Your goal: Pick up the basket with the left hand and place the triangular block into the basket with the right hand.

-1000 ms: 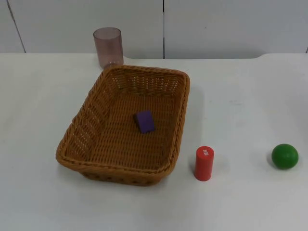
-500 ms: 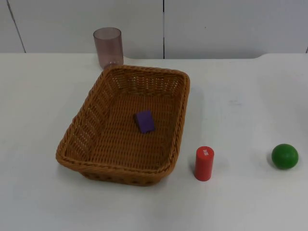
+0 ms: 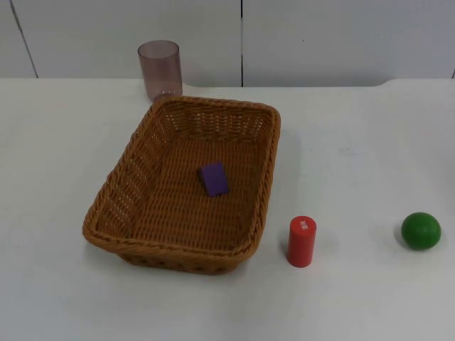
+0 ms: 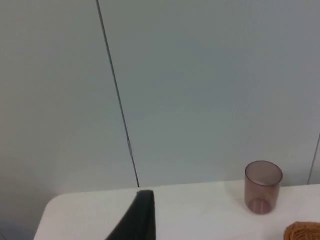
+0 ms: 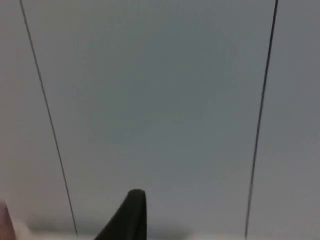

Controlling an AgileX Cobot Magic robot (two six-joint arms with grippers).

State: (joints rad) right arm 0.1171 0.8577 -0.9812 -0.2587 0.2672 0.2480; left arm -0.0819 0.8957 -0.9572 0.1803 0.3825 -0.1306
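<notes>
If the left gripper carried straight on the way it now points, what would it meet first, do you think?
Probably the grey partition wall. The left gripper's fingertip points over the white table top towards it, and the purple cup stands off to one side. Depth is uncertain.

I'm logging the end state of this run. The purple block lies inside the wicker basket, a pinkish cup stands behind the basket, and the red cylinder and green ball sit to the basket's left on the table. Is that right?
Not quite. In the top view the red cylinder and the green ball sit to the right of the basket, not its left. The rest holds: the purple block lies inside the basket and the pinkish cup stands behind it.
</notes>
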